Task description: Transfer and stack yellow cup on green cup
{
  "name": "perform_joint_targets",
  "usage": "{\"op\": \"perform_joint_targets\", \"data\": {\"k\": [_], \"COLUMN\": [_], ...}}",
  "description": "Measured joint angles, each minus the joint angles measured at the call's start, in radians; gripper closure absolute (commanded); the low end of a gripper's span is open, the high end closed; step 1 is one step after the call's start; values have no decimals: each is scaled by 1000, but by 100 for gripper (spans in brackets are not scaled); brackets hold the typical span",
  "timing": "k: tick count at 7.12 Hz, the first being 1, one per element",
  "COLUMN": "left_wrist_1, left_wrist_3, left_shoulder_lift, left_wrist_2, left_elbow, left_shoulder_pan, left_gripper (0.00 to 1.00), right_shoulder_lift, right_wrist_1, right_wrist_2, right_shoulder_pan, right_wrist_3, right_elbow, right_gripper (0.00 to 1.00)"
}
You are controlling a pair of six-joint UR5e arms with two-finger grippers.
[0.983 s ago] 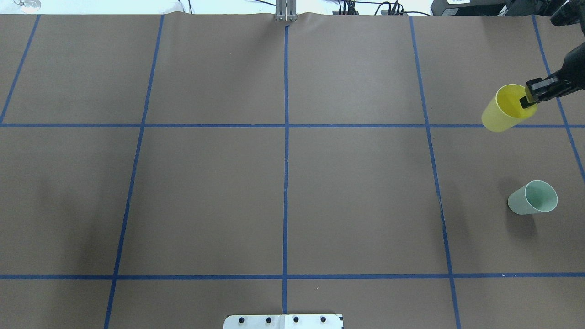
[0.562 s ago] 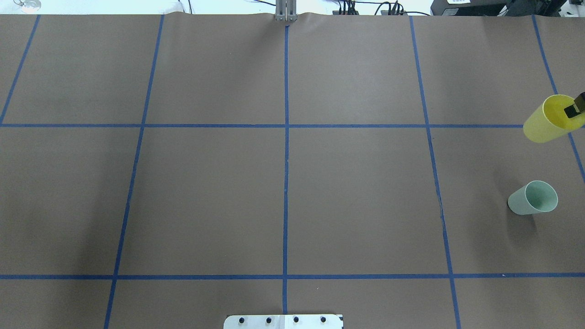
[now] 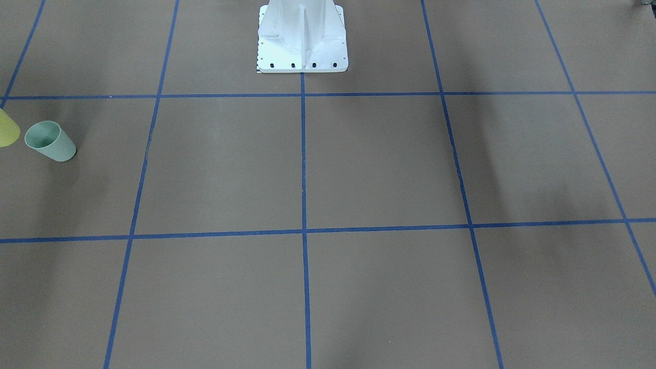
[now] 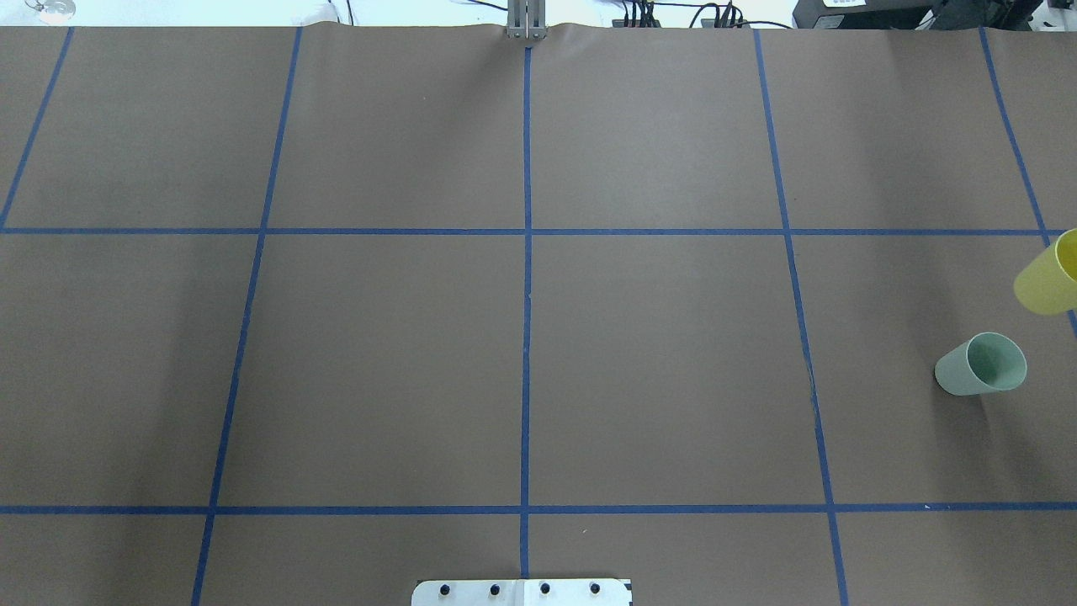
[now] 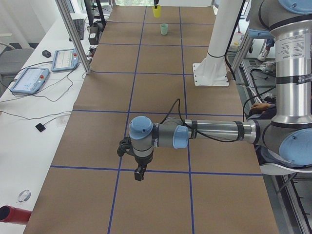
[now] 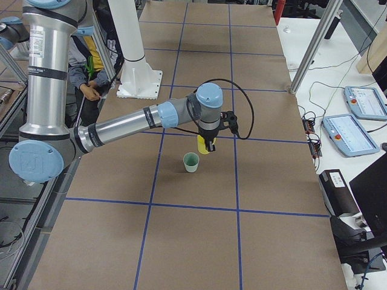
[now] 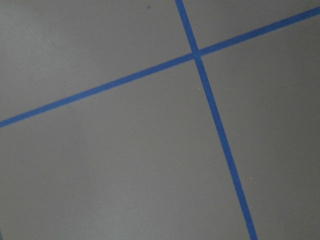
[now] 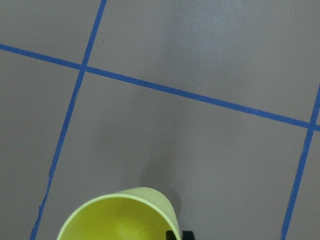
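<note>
The yellow cup [image 4: 1050,282] hangs above the table at the overhead view's right edge, rim up and tilted. It also shows in the front view [image 3: 6,131] and the right side view [image 6: 204,147]. My right gripper [image 6: 208,143] is shut on its rim; one fingertip [image 8: 173,234] shows beside the cup [image 8: 120,217] in the right wrist view. The green cup [image 4: 980,364] stands upright on the table just nearer the robot [image 6: 191,162]. My left gripper [image 5: 139,171] hovers low over the table's far left end; I cannot tell whether it is open or shut.
The white robot pedestal [image 3: 302,36] stands at the table's near middle edge. Blue tape lines [image 4: 527,295] grid the brown table. Metal posts [image 6: 308,51] and control tablets [image 6: 363,99] stand beside the table. A seated person [image 6: 91,66] is behind the pedestal.
The yellow cup has moved right and toward the robot, closer to the green cup. The right gripper has passed out of the overhead view's right edge. The green cup has not moved.
</note>
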Motion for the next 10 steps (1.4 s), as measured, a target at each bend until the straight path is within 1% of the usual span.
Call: {"op": "perform_joint_targets", "data": {"k": [1,3,7,10], "left_wrist_1": [9,10,10,9], "left_wrist_3": [1,1,1,1], "left_shoulder_lift": [17,33,36,36], "left_wrist_2": [-26,-40,-42,-42], "left_elbow": [-5,-12,-16,-15], "left_shoulder_pan": [-5,-9,-10,-12], "left_gripper": [0,0,0,0], "right_shoulder_lift": [-49,-119,-187,-205], "right_wrist_1": [78,222,380,411], "right_wrist_2": [9,25,12,-28], "right_shoulder_pan": [-1,-16,-116,-147], "right_wrist_3": [49,155,295,312], "right_elbow": [1,-18,-41,-45], "right_gripper": [100,100,100,100]}}
